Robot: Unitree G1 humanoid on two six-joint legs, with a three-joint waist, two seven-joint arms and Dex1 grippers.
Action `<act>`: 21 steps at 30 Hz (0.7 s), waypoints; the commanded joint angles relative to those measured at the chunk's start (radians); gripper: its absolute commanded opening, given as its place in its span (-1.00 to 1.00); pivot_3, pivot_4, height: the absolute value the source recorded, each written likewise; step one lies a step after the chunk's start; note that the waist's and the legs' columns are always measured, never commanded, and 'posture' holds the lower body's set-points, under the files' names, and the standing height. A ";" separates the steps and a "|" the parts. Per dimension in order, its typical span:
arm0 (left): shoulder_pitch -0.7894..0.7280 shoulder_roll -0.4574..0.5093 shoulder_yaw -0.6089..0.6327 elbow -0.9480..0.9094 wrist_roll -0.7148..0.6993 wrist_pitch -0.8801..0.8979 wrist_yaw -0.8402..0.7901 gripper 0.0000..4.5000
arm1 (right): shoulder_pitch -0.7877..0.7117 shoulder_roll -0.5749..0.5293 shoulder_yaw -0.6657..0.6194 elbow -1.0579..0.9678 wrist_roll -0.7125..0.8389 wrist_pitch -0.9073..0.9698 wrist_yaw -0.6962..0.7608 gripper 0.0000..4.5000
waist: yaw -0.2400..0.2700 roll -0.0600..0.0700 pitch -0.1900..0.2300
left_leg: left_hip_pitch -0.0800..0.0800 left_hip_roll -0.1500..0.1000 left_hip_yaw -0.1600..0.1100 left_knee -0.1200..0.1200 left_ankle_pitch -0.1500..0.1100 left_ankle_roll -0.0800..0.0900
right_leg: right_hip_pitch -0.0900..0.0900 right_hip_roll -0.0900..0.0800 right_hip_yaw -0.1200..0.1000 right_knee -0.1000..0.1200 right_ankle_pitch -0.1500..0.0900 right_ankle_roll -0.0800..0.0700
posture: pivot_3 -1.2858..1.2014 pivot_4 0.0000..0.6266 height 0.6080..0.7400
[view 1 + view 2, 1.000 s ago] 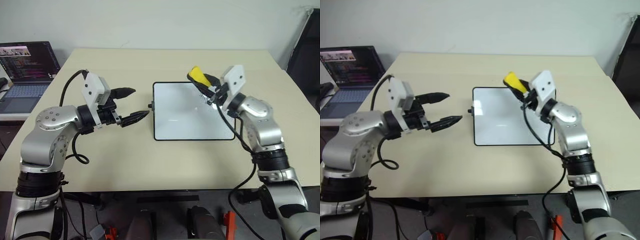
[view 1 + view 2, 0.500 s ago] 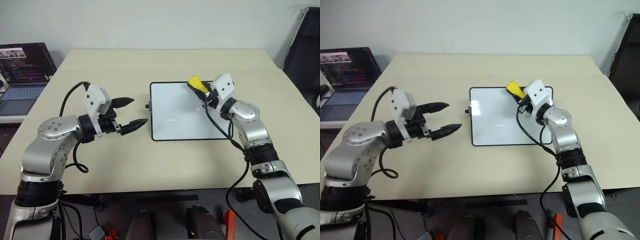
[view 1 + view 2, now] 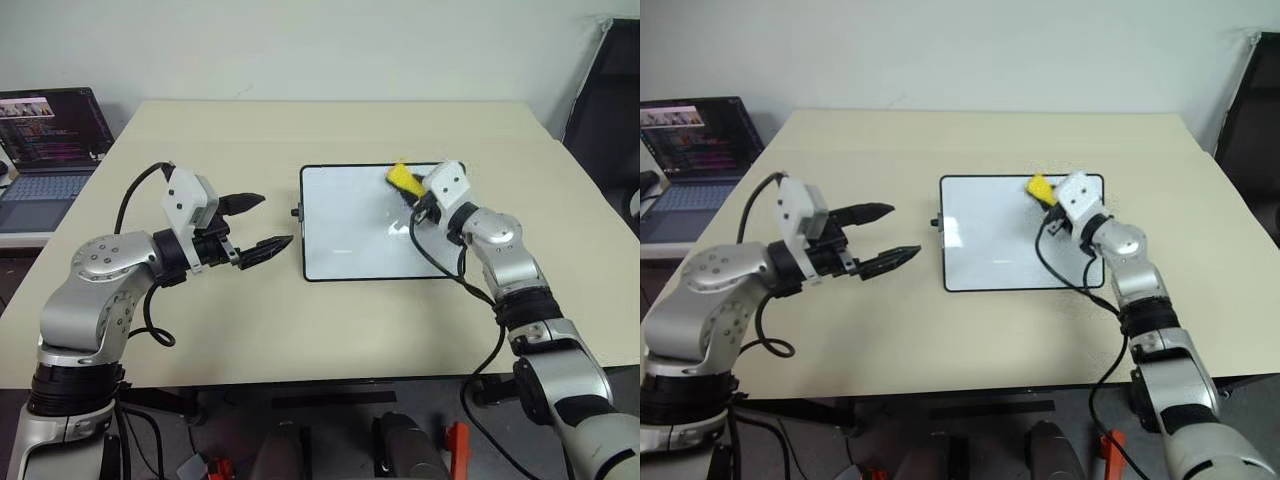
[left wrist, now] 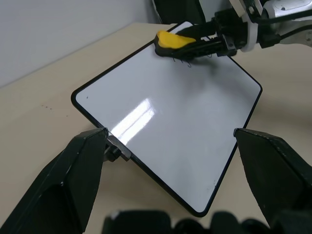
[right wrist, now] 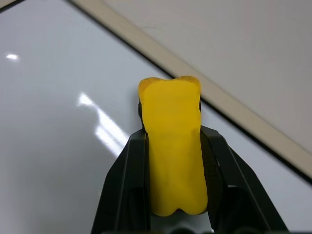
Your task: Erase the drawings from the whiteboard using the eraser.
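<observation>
Eraser (image 5: 174, 146) clenched in right hand (image 5: 173, 141) | drawings (image 4: 187, 59) mostly hidden beneath | left hand (image 3: 258, 222) released

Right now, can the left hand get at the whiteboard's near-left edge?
Probably yes. The left hand is open and holds nothing, with bare table between it and the whiteboard; the right hand with the eraser works the far-right corner.

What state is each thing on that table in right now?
whiteboard: flat on the table, mostly white.
drawings: faint scribbles under the eraser.
eraser: gripped, over the board's far edge.
right gripper: shut on the eraser.
left gripper: open, empty.
laptop: open, screen lit.
</observation>
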 commanded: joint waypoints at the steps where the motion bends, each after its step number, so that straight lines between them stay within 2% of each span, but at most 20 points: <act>1: 0.002 -0.014 0.041 -0.023 -0.013 -0.044 0.007 1.00 | 0.077 0.007 0.056 -0.034 0.004 0.103 0.089 -0.56 | -0.004 0.000 0.000 | 0.000 0.000 0.000 0.000 0.000 0.000 | 0.000 0.000 0.001 0.000 0.000 0.000 | 0.03 -0.52 1.00; 5: 0.023 -0.043 0.049 0.002 -0.002 -0.096 0.009 1.00 | 0.043 0.016 0.019 -0.024 -0.002 0.108 0.024 -0.56 | -0.006 0.000 0.000 | 0.003 0.000 0.001 0.001 0.001 0.001 | 0.001 0.001 0.002 0.001 0.003 -0.001 | 0.03 -0.52 1.00; 12: 0.082 -0.114 0.030 0.029 0.035 -0.210 0.018 1.00 | -0.129 -0.022 -0.034 0.218 -0.059 0.084 -0.207 -0.56 | -0.003 -0.001 -0.001 | 0.004 0.000 0.002 0.001 0.009 0.003 | 0.002 0.002 0.005 -0.001 0.006 -0.003 | 0.03 -0.52 1.00; 17: 0.136 -0.169 0.032 0.033 0.042 -0.277 0.027 1.00 | -0.150 -0.013 -0.030 0.274 -0.070 0.070 -0.239 -0.56 | 0.003 -0.004 -0.002 | 0.003 0.000 0.002 0.001 0.009 0.003 | 0.002 0.002 0.005 -0.002 0.006 -0.003 | 0.03 -0.52 1.00; 21: 0.167 -0.178 0.034 0.037 0.042 -0.286 0.031 1.00 | -0.142 -0.008 -0.026 0.278 -0.070 0.068 -0.235 -0.56 | 0.002 -0.004 -0.003 | 0.003 0.000 0.003 0.000 0.009 0.003 | 0.002 0.002 0.005 -0.003 0.009 -0.007 | 0.03 -0.52 1.00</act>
